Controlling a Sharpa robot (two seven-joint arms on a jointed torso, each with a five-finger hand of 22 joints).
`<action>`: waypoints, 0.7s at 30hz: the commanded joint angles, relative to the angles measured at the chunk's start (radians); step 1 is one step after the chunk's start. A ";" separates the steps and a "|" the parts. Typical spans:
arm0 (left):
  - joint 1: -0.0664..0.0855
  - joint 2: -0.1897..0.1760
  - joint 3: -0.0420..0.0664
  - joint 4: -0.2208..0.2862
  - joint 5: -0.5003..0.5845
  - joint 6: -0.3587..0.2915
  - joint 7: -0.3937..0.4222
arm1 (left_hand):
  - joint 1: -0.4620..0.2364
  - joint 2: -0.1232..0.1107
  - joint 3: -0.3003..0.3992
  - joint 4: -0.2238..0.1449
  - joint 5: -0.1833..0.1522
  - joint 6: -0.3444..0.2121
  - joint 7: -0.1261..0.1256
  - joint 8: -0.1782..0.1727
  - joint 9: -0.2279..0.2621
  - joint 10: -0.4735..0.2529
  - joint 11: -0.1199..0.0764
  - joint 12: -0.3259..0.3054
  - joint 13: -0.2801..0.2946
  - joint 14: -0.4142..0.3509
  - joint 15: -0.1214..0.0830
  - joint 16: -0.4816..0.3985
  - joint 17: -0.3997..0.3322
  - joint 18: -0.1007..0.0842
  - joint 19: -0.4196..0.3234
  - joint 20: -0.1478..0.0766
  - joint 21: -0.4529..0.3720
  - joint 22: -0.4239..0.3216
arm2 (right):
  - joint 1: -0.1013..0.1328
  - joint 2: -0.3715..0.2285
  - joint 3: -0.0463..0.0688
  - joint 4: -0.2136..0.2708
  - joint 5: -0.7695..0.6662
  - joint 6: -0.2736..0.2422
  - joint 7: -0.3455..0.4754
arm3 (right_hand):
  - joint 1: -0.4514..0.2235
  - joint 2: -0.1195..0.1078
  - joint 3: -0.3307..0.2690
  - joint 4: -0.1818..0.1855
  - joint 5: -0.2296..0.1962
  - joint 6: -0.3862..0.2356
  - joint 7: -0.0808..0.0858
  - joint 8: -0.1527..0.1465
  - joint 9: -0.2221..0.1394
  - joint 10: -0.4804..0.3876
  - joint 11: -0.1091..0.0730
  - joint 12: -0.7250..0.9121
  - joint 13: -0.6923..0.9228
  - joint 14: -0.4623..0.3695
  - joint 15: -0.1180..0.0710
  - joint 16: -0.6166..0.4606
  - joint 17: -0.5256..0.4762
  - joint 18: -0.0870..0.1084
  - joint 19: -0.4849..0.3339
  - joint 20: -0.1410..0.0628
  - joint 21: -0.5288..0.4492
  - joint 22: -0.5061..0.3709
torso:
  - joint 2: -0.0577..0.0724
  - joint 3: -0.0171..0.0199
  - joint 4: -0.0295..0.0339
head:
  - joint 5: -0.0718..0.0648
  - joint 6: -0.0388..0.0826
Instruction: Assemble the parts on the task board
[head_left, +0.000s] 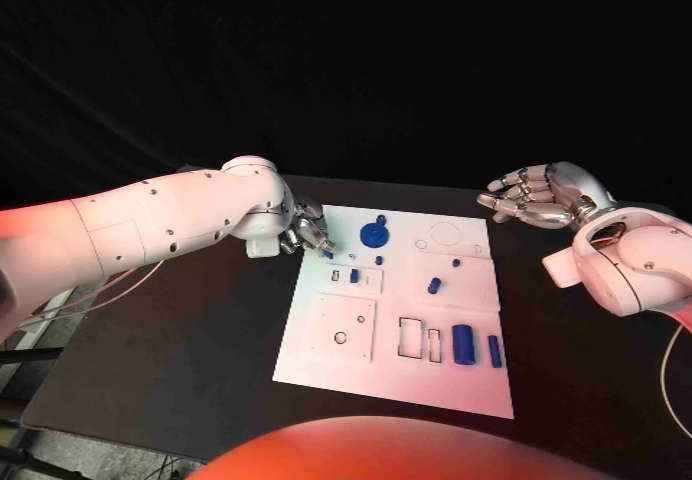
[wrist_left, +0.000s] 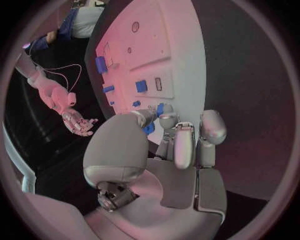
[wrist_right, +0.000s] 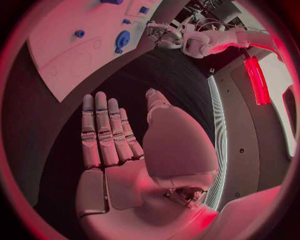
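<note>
Your left hand (head_left: 299, 232) sits at the white task board's (head_left: 397, 385) far left edge, fingers pinching a small blue part (wrist_left: 150, 128). Your right hand (head_left: 537, 196) hovers off the desk (head_left: 188, 340), fingers spread, holding nothing.

Left hand low with curled fingers, right hand raised and spread.

Left arm (head_left: 144, 225) reaching in across the table, wrist bent down, left hand (head_left: 299, 232) curled, fingertips (wrist_left: 164, 109) pinching a small blue part (wrist_left: 150, 128). Right arm (head_left: 635, 265) folded back at the far right, right hand (head_left: 537, 197) lifted, palm open, fingers (wrist_right: 103, 130) straight, side by side, holding nothing.
</note>
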 joint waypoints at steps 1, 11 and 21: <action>-0.006 -0.009 0.000 0.026 -0.001 -0.038 0.012 | 0.009 -0.005 0.098 -0.091 -0.004 0.002 -0.008 0.006 0.001 0.010 -0.002 0.009 0.005 0.049 -0.004 0.004 0.024 -0.007 0.008 -0.003 0.005 0.005 | -0.002 0.000 0.000 -0.001 -0.004 0.017 -0.001 | -0.001 0.012 -0.005 0.001 0.003 -0.005 0.040 0.004 -0.001 -0.008 0.001 0.003 -0.001 -0.005 0.003 -0.005 -0.001 0.004 -0.004 0.005 -0.006 -0.001 | -0.001 0.0001 0.0000 | 0.002 0.000; -0.030 -0.038 0.000 0.098 -0.059 -0.077 0.010 | 0.005 -0.010 0.115 -0.099 -0.004 0.005 -0.009 0.009 0.003 0.017 -0.003 0.013 0.010 0.049 -0.005 0.005 0.024 -0.009 0.018 -0.004 0.012 0.019 | -0.004 0.001 -0.001 -0.003 -0.009 0.016 0.000 | -0.001 0.012 -0.005 0.001 0.003 -0.005 0.040 0.004 -0.001 -0.008 0.001 0.003 -0.001 -0.005 0.003 -0.005 -0.001 0.004 -0.004 0.005 -0.006 -0.001 | 0.002 0.0001 -0.0020 | 0.002 0.001; -0.051 -0.051 0.000 0.138 -0.093 -0.088 0.019 | 0.000 -0.016 0.127 -0.104 -0.004 0.006 -0.010 0.010 0.005 0.022 -0.004 0.015 0.015 0.049 -0.006 0.005 0.025 -0.011 0.022 -0.005 0.015 0.026 | -0.005 0.001 -0.001 -0.003 -0.010 0.017 0.000 | -0.001 0.012 -0.005 0.001 0.003 -0.005 0.040 0.004 -0.001 -0.008 0.001 0.003 -0.001 -0.005 0.003 -0.005 -0.001 0.004 -0.004 0.005 -0.006 -0.001 | 0.004 -0.0008 -0.0015 | 0.005 -0.002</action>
